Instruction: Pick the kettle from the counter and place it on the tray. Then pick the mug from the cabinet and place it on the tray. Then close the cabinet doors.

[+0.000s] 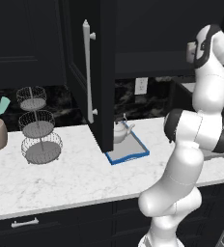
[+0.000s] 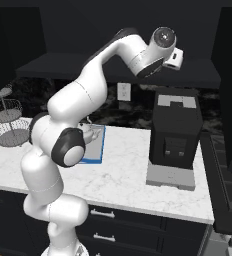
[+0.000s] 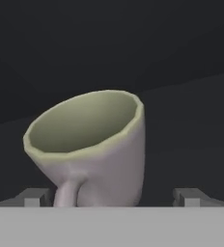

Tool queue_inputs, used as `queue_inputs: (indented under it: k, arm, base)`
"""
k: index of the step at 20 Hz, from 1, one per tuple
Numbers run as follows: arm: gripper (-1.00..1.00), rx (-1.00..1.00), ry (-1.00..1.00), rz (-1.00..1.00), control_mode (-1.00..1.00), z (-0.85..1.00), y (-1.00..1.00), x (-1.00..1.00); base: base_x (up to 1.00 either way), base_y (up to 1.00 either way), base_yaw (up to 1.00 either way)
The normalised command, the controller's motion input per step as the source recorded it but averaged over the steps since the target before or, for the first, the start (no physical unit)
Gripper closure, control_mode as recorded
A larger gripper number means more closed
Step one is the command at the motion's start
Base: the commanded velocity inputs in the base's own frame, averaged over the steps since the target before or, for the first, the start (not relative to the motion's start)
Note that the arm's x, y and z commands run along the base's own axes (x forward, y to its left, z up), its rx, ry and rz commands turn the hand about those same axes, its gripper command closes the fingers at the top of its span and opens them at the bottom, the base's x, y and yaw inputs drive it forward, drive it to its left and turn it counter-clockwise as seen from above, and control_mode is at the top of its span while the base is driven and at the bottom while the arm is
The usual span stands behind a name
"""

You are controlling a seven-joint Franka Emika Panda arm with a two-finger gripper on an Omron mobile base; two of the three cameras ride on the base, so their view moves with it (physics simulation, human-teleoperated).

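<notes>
Your white marble worktop [image 1: 61,173] holds the blue-rimmed grey tray [image 1: 133,153] with the white kettle [image 1: 120,131]; jaws stand apart around the beige mug [image 3: 92,144]

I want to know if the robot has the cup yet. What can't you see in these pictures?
- Hand view: the mug's bottom is cut off by the lower edge, but the gripper fingertips are in view with a gap to the mug, so it is not gripped yet.
- Left base view: the open cabinet door hides part of the kettle and tray.
- Right base view: the arm hides most of the tray.
</notes>
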Motion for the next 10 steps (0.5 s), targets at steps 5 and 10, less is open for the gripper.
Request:
queue_inputs:
  k: [5, 10]
  arm:
    - [-1.0, 0.0, -0.02, 0.0, -1.0, -0.03, 0.03, 0.16]
    - [1.0, 0.0, 0.0, 0.0, -1.0, -0.03, 0.0, 0.13]
  base:
    - [0.0, 0.0, 0.0]
    - [0.0, 0.0, 0.0]
